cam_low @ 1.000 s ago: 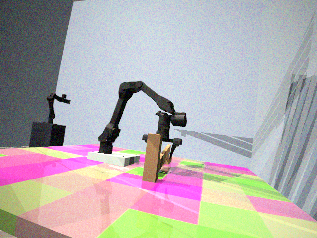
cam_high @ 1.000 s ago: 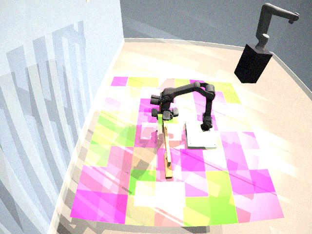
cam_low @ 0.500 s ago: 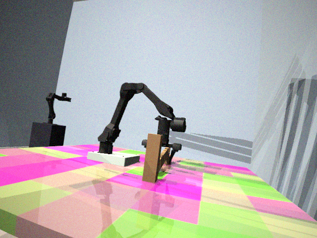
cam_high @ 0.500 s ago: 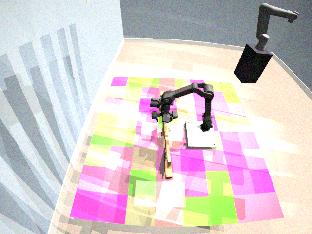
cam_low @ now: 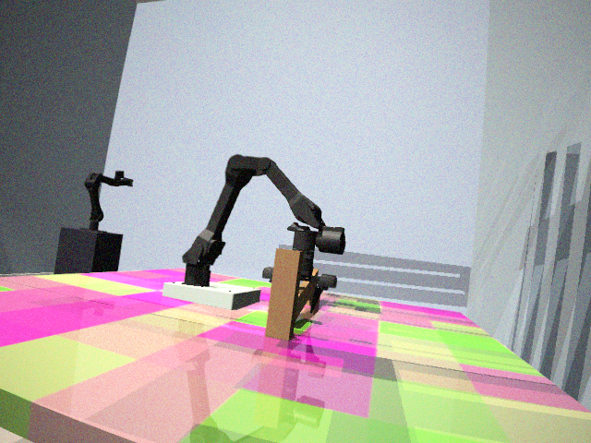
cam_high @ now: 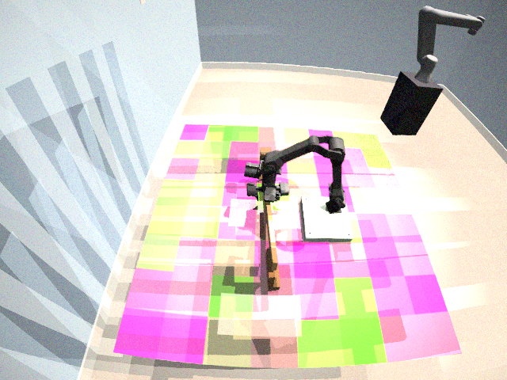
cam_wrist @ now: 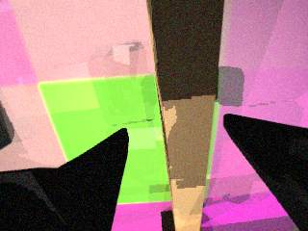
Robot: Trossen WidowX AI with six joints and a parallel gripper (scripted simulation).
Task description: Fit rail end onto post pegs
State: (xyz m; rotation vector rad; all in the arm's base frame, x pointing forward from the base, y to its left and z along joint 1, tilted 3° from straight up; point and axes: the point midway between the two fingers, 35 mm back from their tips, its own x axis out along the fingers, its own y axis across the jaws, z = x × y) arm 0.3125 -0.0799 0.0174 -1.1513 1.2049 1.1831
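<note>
The wooden rail [cam_high: 270, 235] [cam_low: 306, 294] [cam_wrist: 194, 140] slopes: in the exterior view it is low behind the post and rises away from it. Its raised end is at the footboard block [cam_high: 273, 283]; the bracket cannot be made out. The upright post [cam_high: 264, 150] [cam_low: 283, 295] stands in front of the rail's low end. The pegs, the holes and the contact of the low end with the table are hidden. My gripper [cam_high: 264, 204] [cam_wrist: 175, 126] is open and points down near the low end. Its fingers stand on either side of the rail, with gaps on both sides.
The arm's white base plate [cam_high: 326, 226] [cam_low: 210, 295] lies beside the rail. A patchwork of pink, green and yellow covers the table [cam_high: 163, 327] [cam_low: 166, 381]. Another arm on a black pedestal [cam_high: 410, 106] [cam_low: 88, 250] stands off the table. Strong shadows cross the rail.
</note>
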